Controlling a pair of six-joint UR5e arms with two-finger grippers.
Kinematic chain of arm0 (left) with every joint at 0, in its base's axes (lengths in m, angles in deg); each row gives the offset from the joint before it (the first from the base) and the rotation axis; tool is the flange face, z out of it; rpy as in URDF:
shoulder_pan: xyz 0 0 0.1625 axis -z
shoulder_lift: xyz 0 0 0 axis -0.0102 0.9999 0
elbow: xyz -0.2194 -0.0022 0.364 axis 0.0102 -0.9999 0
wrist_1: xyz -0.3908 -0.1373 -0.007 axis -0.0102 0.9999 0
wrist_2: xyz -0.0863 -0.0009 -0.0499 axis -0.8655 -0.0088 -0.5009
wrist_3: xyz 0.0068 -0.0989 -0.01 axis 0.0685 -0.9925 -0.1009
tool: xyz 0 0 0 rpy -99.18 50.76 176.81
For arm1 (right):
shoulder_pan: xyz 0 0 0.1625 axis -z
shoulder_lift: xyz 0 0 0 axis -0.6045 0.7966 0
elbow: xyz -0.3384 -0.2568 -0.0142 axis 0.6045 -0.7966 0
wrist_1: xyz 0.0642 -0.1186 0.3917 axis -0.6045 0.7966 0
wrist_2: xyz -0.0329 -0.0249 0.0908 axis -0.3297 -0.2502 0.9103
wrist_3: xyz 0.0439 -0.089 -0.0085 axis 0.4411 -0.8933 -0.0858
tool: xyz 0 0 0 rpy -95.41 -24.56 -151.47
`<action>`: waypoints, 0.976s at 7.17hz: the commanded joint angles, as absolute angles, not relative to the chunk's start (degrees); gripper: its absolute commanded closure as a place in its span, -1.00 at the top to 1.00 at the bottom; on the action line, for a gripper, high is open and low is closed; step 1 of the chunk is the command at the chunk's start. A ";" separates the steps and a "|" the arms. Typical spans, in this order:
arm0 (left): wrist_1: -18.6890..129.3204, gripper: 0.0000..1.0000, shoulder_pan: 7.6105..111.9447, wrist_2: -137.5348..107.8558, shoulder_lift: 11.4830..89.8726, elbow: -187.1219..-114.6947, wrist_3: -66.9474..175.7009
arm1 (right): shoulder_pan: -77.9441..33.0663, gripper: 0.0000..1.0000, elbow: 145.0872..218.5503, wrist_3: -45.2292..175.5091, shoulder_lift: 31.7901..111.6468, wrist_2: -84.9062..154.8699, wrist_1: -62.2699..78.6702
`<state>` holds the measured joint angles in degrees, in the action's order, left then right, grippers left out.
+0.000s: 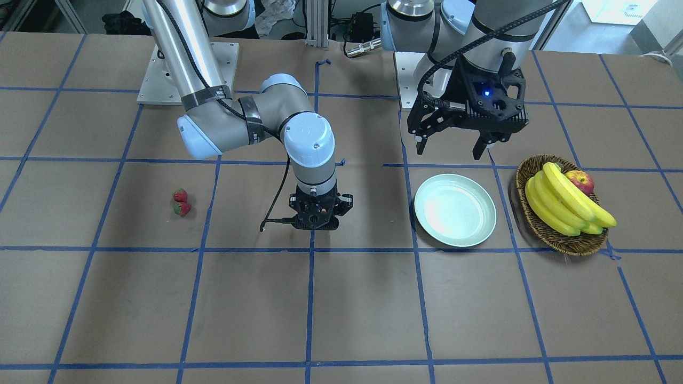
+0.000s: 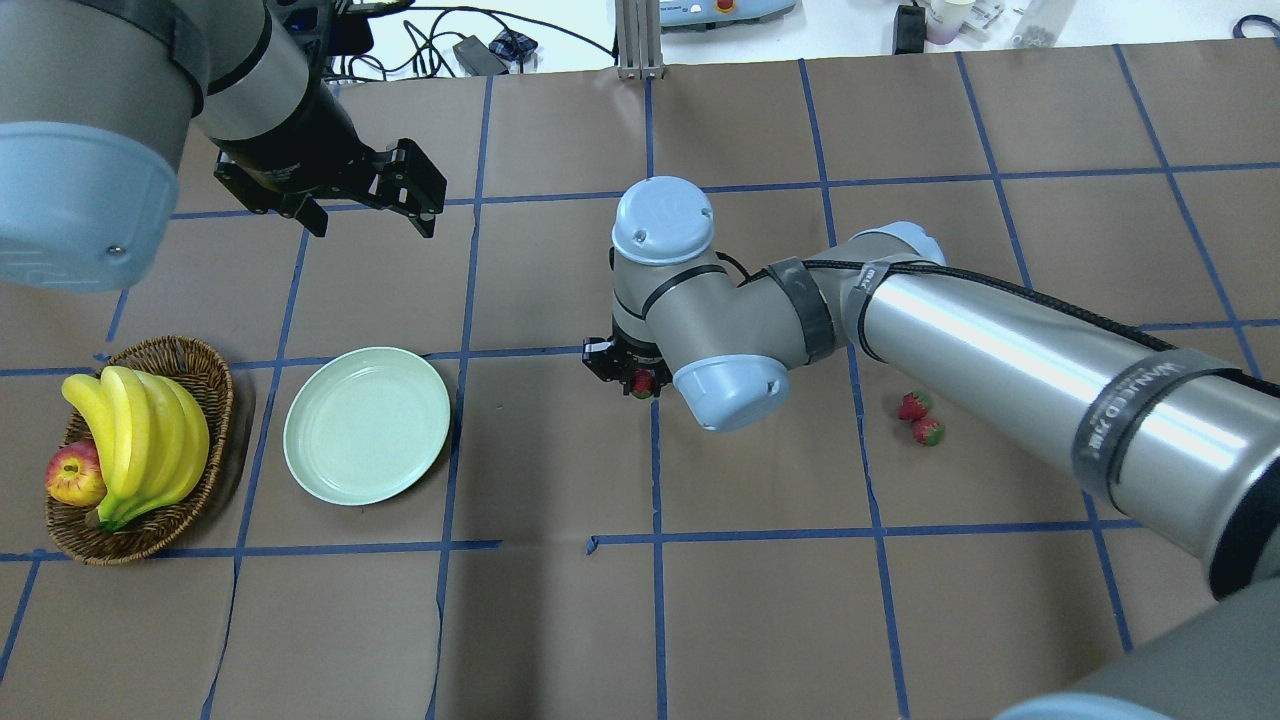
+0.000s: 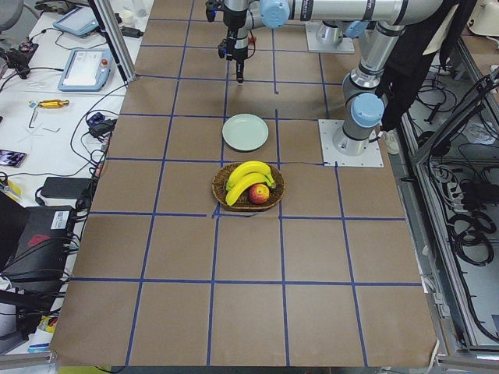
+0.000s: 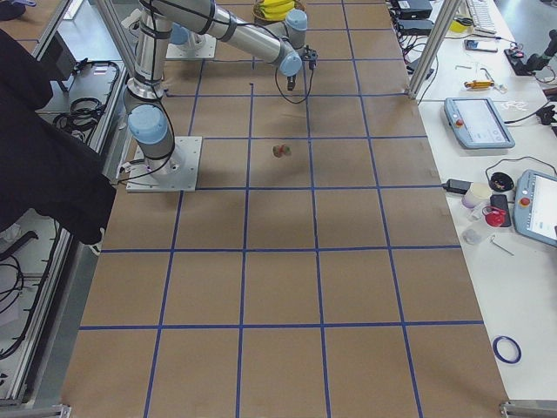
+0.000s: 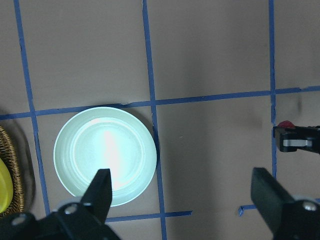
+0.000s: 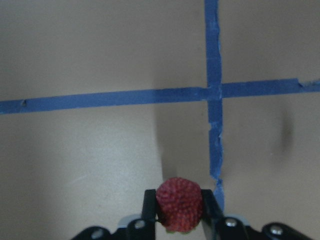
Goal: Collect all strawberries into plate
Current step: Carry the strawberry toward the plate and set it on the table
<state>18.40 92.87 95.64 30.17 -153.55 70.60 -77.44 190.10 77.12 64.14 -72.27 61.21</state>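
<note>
One strawberry [image 6: 179, 202] is gripped between the fingers of the right end effector [image 1: 317, 214], which is clenched on it just above the middle of the desk [image 2: 560, 620], close to a crossing of blue tape lines [image 6: 214, 92]. Two more strawberries [image 1: 182, 208] are seen lying close together on the desk to the robot's right, well apart from the held one. The plate [image 2: 366, 424] is set on the desk to the robot's left of the held berry, with nothing in it. The left end effector [image 2: 371, 222] is held released and empty, raised over the desk near the plate. A wicker basket [image 2: 205, 365] of bananas [image 2: 140, 430] and an apple [image 2: 75, 475] is placed just beside the plate, further left
</note>
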 commanded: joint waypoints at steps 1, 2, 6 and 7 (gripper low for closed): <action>18.40 1.00 92.87 95.64 30.12 -153.54 70.60 | -77.59 1.00 190.16 77.73 63.96 -71.80 61.18; 18.40 1.00 92.87 95.73 30.12 -153.54 70.60 | -77.59 1.00 190.25 77.47 63.96 -71.89 61.01; 18.40 1.00 92.87 95.73 30.12 -153.63 70.69 | -69.47 1.00 191.04 71.45 70.36 -81.61 52.44; 18.40 1.00 92.87 95.81 30.12 -153.63 70.60 | -63.68 1.00 191.13 58.96 73.34 -81.03 50.91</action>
